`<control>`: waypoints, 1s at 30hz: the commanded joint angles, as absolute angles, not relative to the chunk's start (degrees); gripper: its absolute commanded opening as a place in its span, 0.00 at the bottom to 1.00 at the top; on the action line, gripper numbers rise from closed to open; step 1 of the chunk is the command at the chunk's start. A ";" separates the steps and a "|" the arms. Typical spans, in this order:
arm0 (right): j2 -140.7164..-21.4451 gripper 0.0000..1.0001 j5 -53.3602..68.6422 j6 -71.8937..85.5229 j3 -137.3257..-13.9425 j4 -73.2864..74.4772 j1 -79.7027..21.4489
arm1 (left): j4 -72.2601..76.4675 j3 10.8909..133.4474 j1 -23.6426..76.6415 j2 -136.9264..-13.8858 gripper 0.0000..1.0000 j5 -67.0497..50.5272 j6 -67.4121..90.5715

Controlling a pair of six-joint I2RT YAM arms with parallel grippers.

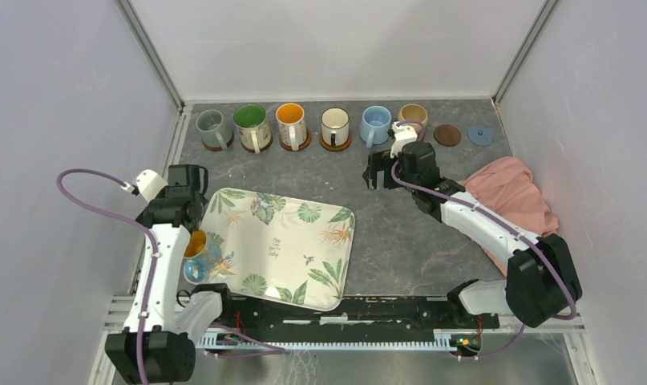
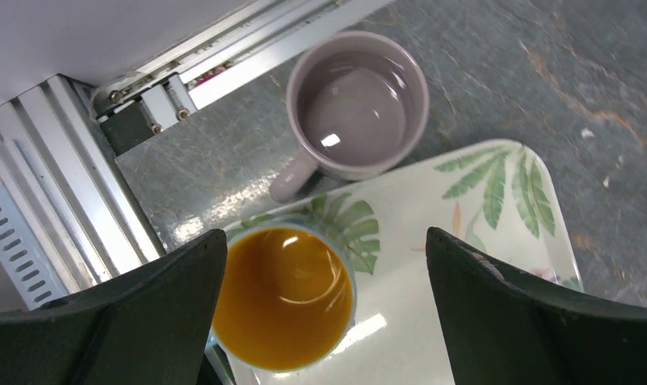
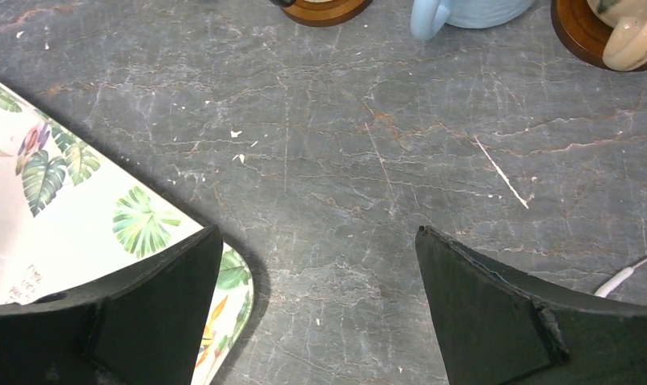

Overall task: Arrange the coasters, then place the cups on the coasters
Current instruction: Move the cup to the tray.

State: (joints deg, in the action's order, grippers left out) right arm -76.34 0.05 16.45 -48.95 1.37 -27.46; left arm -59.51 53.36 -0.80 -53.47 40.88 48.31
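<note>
Six cups stand along the back, all but the light blue one on coasters: grey-green (image 1: 213, 128), floral with green inside (image 1: 250, 124), orange-inside (image 1: 290, 124), cream (image 1: 335, 126), light blue (image 1: 375, 124) and tan (image 1: 414, 115). A dark brown coaster (image 1: 447, 135) and a grey-blue coaster (image 1: 480, 135) lie bare to their right. A blue cup with orange inside (image 2: 284, 297) stands on the tray's left end, and a pale pink cup (image 2: 356, 104) sits on the table just off the tray. My left gripper (image 2: 324, 241) hangs open above the blue cup. My right gripper (image 3: 318, 233) is open over bare table, below the light blue cup.
The leaf-print tray (image 1: 280, 241) lies to the right of the left arm. A pink cloth (image 1: 508, 196) is bunched at the right wall. An aluminium rail (image 2: 79, 184) runs along the table's left edge, close to the pale pink cup.
</note>
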 commanded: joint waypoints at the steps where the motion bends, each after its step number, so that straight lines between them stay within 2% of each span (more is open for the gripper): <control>1: -74.16 0.98 1.98 16.94 -48.69 -1.59 -28.46 | -53.61 52.08 -8.19 -53.82 1.00 35.28 42.62; 5: -74.05 0.98 2.54 16.96 -48.60 -1.69 -28.94 | -50.80 48.69 -11.96 -54.54 1.00 29.05 43.11; 16: -74.25 0.98 3.34 16.70 -48.60 -1.93 -29.32 | -51.23 46.93 -13.10 -54.67 1.00 24.92 47.44; 30: -75.62 0.98 4.69 16.80 -48.78 -2.37 -29.35 | -57.47 48.64 -13.13 -55.87 1.00 37.50 54.44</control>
